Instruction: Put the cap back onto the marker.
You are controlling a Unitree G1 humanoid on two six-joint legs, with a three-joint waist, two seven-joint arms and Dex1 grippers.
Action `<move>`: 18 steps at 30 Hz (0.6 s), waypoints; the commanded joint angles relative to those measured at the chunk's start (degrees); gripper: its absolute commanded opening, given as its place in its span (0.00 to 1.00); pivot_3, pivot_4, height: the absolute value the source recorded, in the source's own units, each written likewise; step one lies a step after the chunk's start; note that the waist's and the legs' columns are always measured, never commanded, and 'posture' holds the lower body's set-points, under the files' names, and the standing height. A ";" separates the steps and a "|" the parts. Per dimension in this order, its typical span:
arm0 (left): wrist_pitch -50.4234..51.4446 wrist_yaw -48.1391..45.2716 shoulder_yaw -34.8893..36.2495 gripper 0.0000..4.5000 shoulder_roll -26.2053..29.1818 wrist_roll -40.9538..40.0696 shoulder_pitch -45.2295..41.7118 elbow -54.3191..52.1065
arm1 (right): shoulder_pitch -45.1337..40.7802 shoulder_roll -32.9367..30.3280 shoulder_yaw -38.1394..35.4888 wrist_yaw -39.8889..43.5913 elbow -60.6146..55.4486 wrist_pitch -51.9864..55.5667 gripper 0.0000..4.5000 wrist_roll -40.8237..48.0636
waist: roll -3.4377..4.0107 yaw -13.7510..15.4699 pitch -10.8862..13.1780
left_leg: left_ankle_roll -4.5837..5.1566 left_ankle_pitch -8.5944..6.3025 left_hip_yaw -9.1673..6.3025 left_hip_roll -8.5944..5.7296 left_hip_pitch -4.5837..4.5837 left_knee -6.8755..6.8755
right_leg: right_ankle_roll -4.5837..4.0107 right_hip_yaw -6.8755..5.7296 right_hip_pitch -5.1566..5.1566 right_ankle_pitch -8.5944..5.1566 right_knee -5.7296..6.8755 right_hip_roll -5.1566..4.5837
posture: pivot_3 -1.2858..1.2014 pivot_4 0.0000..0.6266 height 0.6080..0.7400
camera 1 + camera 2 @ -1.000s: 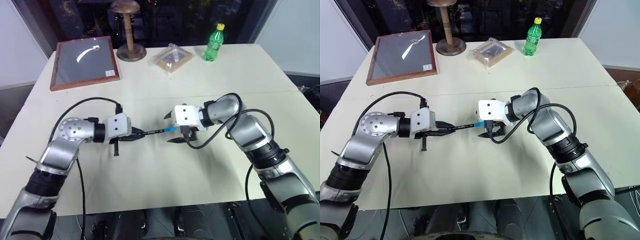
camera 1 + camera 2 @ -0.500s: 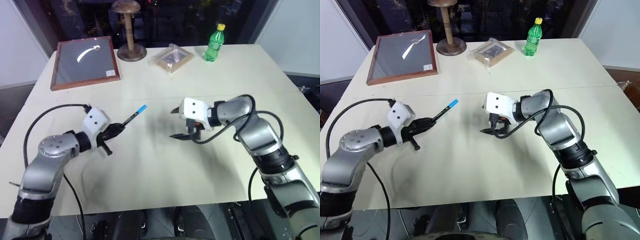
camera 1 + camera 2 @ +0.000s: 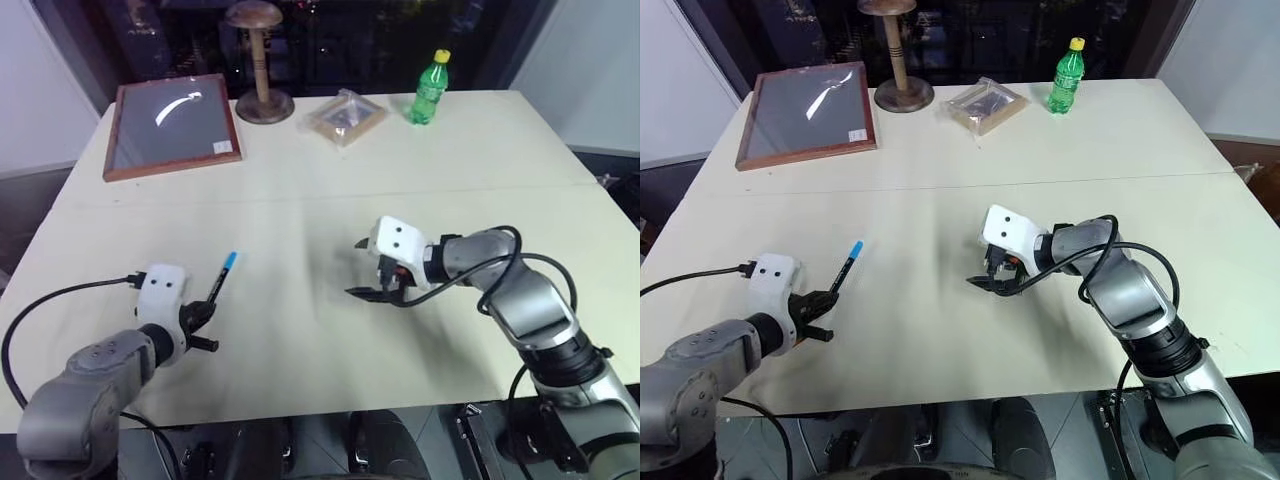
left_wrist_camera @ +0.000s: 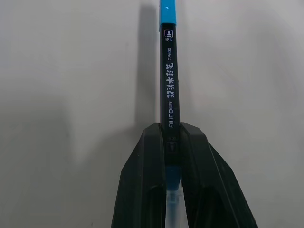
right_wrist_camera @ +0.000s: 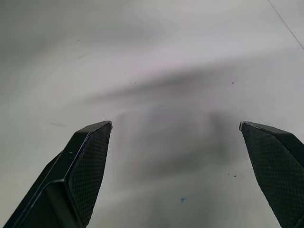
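your left gripper (image 4: 173,142) pinched the marker (image 4: 169,90), which pointed straight out from it with the cap (image 4: 167,12) on the far end. your right gripper (image 5: 175,137) was spread wide, empty, well apart.

I can't see the back end of the marker (image 4: 169,95), because the left gripper (image 4: 172,137) has its two black fingers squeezed shut over it. The cap (image 4: 167,12) sits on the marker's far end, and the picture edge cuts its tip off. In the head view the cap (image 3: 229,260) is just a tiny blue dot (too small to see how tightly it sits). The wide-apart fingers (image 5: 85,161) of the right gripper (image 5: 175,124) are cut off lower down, so I can't see where they join.
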 commanded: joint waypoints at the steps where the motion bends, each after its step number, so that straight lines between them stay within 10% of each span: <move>1: -2.25 1.49 -1.37 0.00 0.36 1.03 0.37 0.66 | -0.05 -0.96 -1.79 -1.26 -2.85 0.93 0.99 1.29 | 0.00 -0.02 0.00 | 0.00 0.00 0.00 0.00 0.00 0.00 | 0.00 0.01 0.00 0.00 0.00 -0.02 | 0.52 0.24 1.00; 4: -3.26 1.90 -1.80 0.00 -0.50 0.76 0.83 1.01 | -0.05 -1.46 -1.90 -1.88 -3.21 1.52 0.99 1.98 | 0.00 -0.03 0.00 | 0.00 0.00 0.01 0.00 -0.01 -0.01 | -0.02 0.01 -0.01 -0.01 -0.01 -0.13 | 0.52 0.24 1.00; 5: -3.54 1.89 -1.81 0.21 -0.98 0.49 0.99 0.88 | 0.00 -1.73 -2.05 -2.00 -3.33 1.69 1.00 2.23 | 0.00 0.01 0.00 | 0.00 0.00 0.01 0.00 -0.01 -0.01 | -0.02 0.01 -0.02 -0.01 -0.02 -0.16 | 0.52 0.24 1.00; 13: -5.25 2.60 0.13 1.00 -3.06 -0.35 1.08 -2.34 | -0.12 -3.57 -2.70 -2.70 -2.93 1.57 1.00 3.91 | 0.00 -0.01 0.00 | 0.01 -0.01 0.01 -0.02 -0.01 -0.01 | -0.19 0.00 -0.02 -0.09 -0.04 -0.28 | 0.52 0.24 1.00; 18: -4.41 3.61 1.80 1.00 -3.52 -0.53 0.34 -6.83 | -0.62 -4.46 -2.61 -2.16 -1.94 0.42 1.00 4.92 | 0.00 0.01 0.00 | 0.01 -0.01 0.01 -0.03 -0.02 -0.02 | -0.20 0.00 -0.02 -0.10 -0.05 -0.30 | 0.52 0.24 1.00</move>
